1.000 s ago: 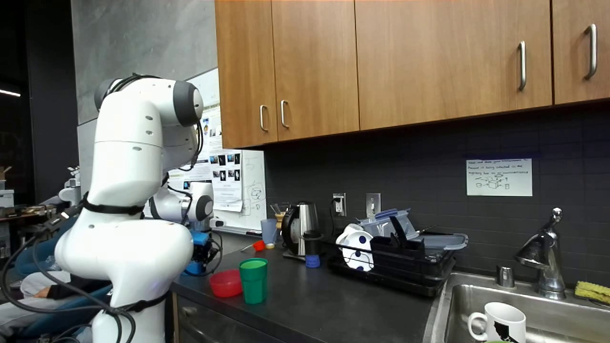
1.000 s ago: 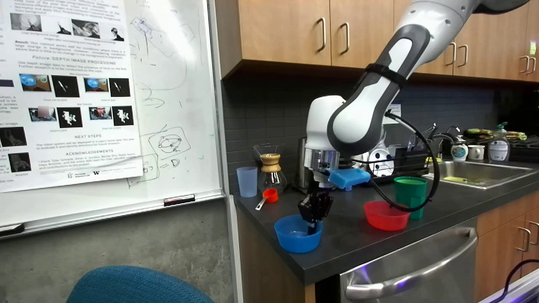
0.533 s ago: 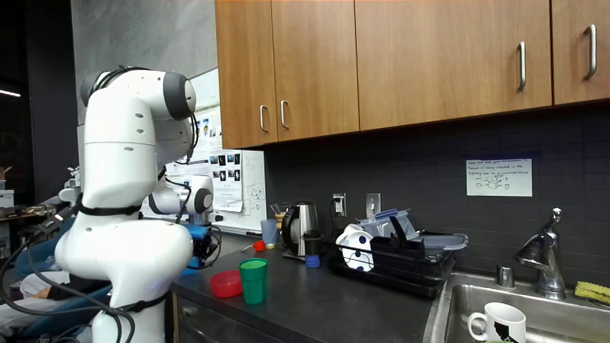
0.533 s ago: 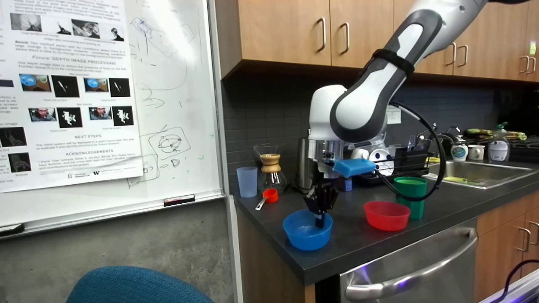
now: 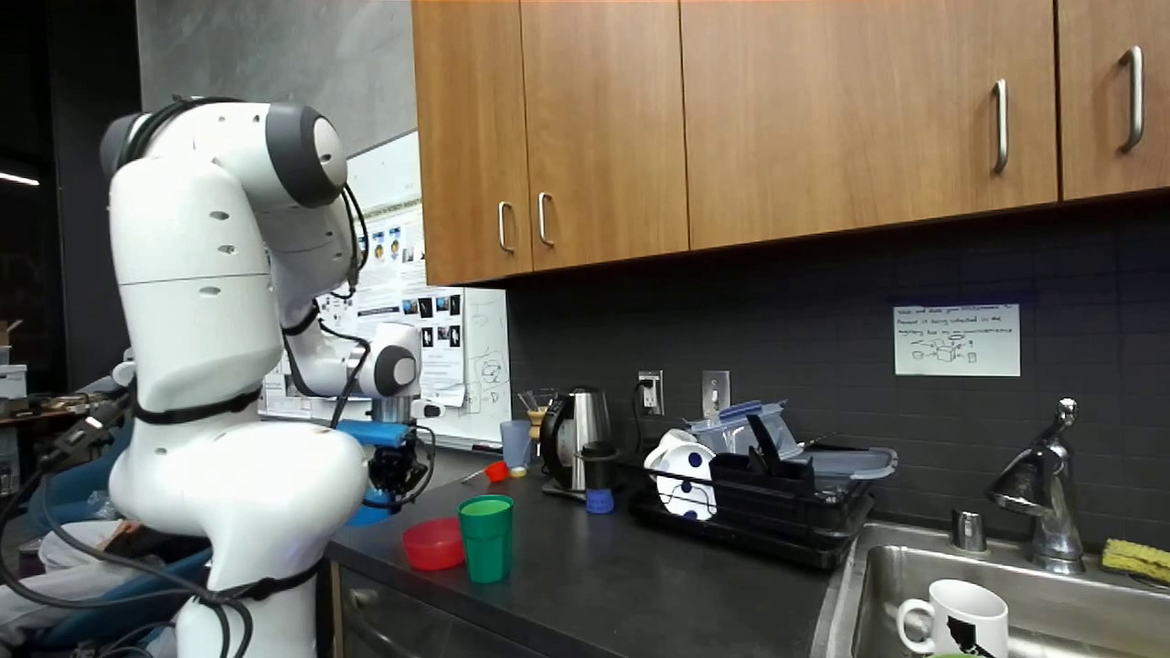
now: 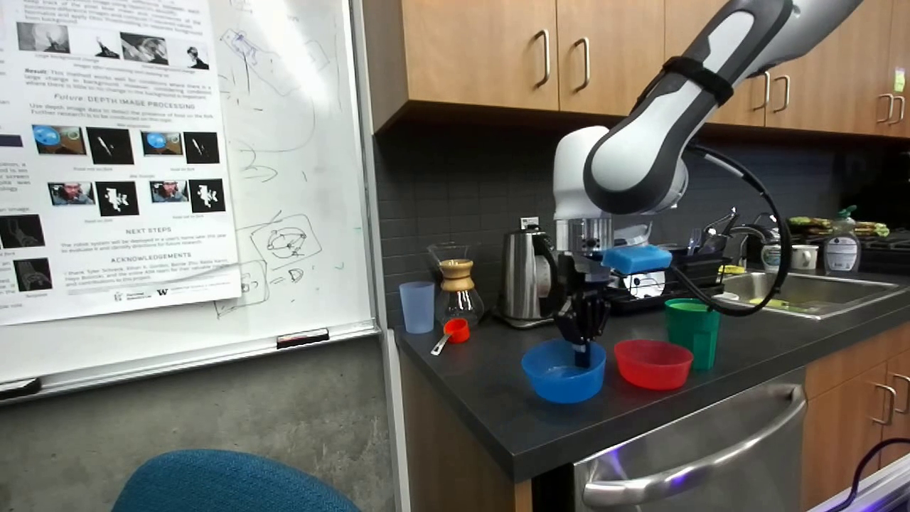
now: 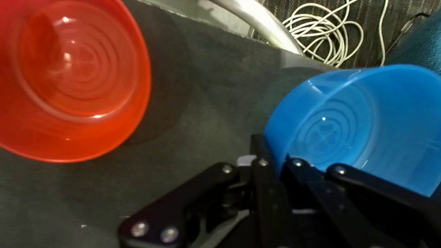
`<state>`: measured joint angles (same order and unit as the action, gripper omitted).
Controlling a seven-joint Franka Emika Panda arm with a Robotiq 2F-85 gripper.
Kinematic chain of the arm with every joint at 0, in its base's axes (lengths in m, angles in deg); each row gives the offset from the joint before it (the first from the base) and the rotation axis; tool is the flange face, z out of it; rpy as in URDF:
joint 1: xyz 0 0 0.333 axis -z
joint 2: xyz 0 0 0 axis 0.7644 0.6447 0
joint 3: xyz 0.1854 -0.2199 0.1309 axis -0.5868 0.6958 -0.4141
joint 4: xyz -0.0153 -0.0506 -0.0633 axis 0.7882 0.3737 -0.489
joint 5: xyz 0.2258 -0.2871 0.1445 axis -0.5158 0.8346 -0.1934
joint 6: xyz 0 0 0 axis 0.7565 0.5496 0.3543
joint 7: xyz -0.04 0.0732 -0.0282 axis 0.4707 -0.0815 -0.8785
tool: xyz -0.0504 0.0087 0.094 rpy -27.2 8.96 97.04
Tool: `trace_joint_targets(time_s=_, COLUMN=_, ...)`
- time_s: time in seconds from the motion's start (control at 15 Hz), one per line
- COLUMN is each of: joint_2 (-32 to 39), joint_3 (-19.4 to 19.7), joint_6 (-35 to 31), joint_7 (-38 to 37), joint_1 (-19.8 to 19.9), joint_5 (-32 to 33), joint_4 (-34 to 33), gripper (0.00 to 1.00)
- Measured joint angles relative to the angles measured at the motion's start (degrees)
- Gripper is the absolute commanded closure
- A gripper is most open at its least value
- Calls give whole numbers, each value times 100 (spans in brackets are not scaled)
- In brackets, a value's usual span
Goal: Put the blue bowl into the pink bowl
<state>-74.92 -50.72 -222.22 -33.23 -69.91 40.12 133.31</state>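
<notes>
Wooden cabinets point(image 6: 483, 57) hang above the dark kitchen counter point(image 6: 498, 405), where the green cup point(image 6: 693, 338) stands just beside the pink bowl point(image 6: 652, 370), and the gripper point(image 7: 276, 161) clamps the blue bowl point(image 6: 561, 385) by the side facing the pink bowl, holding it near that bowl and seemingly just above the counter.

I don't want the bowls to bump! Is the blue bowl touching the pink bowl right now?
Apart. The wrist view shows it: a gap of dark countertop lies between the blue bowl and the pink bowl.
</notes>
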Motion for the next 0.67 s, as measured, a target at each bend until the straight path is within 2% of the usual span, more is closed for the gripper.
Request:
trace_joint_targets(time_s=0.4, joint_2=-1013, joint_3=359, joint_6=785, joint_7=410, joint_1=187, joint_5=-25, joint_4=563, gripper=99)
trace_joint_targets(time_s=0.67, joint_2=-1561, joint_3=545, joint_6=1067, joint_7=562, joint_1=314, joint_5=77, joint_4=931, gripper=99)
